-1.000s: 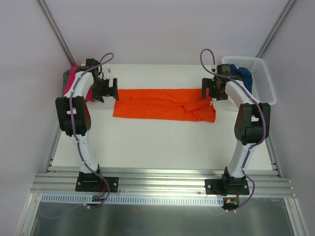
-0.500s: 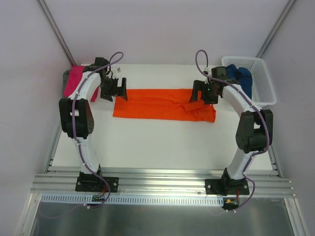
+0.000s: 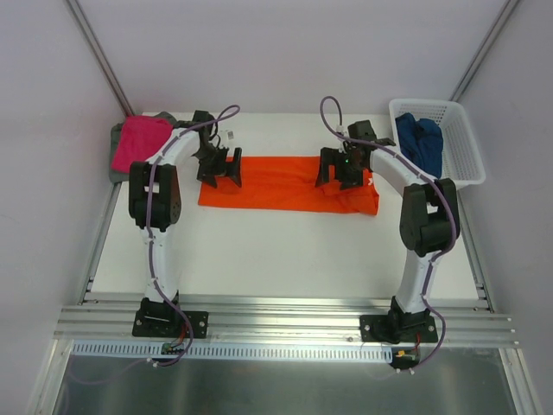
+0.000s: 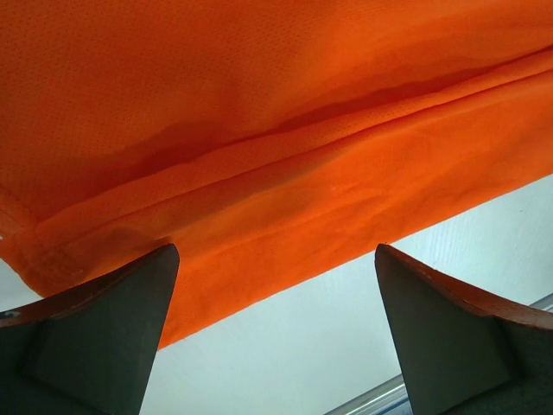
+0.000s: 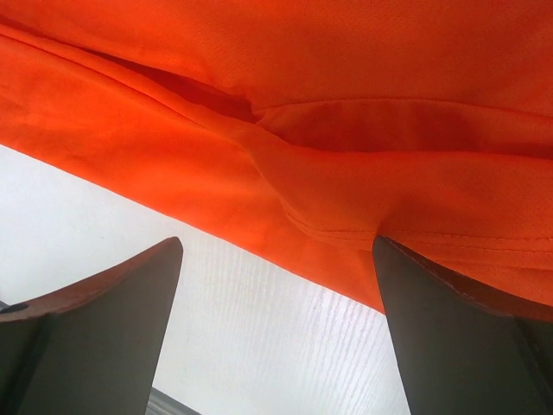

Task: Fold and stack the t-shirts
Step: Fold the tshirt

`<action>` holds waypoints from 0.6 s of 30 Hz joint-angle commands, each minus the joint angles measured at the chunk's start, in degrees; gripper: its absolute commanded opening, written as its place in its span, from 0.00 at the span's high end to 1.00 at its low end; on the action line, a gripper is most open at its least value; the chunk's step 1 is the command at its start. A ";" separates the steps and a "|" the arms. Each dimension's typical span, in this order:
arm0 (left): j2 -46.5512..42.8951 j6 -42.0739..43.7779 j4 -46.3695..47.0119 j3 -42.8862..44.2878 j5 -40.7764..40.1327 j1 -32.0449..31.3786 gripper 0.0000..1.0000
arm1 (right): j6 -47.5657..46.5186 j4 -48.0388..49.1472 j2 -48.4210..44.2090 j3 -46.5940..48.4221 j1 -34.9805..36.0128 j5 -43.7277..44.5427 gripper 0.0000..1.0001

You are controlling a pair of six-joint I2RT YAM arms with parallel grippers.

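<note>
Orange mesh-knit t-shirt [image 3: 285,183], one, folded into a long band and lying flat on the white table [image 3: 276,251]; it spans from under the left gripper [image 3: 221,173] to under the right gripper [image 3: 339,171], one gripper over each end. Left gripper: jaws spread wide, nothing between them, poised over the shirt's left end; in the left wrist view a folded hem and the shirt's edge run across just ahead of the fingers [image 4: 104,328], with bare table nearer the camera. Right gripper: jaws likewise wide apart and empty, above the rumpled right end; in the right wrist view a crease and a stitched hem sit between and ahead of the fingers [image 5: 104,320]. Whether either set of fingertips touches the cloth cannot be told. Magenta pink t-shirt [image 3: 143,143], folded, outboard of the left gripper at the table's far left corner, resting on a grey t-shirt [image 3: 115,160]. Dark blue t-shirt [image 3: 421,138], bunched inside the white lattice basket [image 3: 462,151], outboard of the right gripper.
</note>
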 commanded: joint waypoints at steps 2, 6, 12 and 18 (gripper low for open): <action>1.66 -0.64 -0.40 2.35 1.89 0.41 0.01 | 0.90 -0.42 1.19 3.07 0.84 -0.24 0.04; 3.69 -0.64 -0.40 3.75 2.24 0.41 0.01 | 0.46 -0.68 0.67 2.98 1.80 0.82 0.04; 6.15 -2.14 -0.31 5.07 2.77 0.32 0.01 | 0.11 -1.65 -0.64 0.70 2.42 0.99 0.04; 6.59 -2.40 -0.31 4.90 2.68 0.32 0.01 | 0.11 -1.65 -2.58 -2.73 3.47 1.08 0.04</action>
